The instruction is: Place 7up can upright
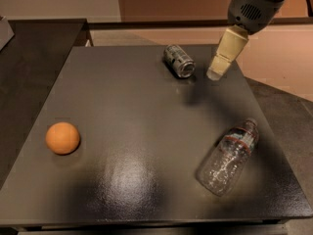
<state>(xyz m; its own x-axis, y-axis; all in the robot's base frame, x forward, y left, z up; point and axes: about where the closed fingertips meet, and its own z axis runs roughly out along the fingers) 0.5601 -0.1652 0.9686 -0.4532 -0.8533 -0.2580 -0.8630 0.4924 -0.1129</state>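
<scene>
Silvery 7up can (pixel 179 61) lies on its side on the dark table (pixel 122 111). Cream gripper (pixel 214 74) hangs just beside it; whether it is open cannot be told.

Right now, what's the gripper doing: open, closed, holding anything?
Gripper: in the air just right of the 7up can, which lies on its side; holding nothing; open or closed cannot be told.

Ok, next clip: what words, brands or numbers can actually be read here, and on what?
None can be read.
7up can, lying on its side: dark markings, too blurred to read.
Plastic bottle, lying down: banded label, no legible words.
Orange: no text.
Gripper, hovering just right of the can: no text visible.
</scene>
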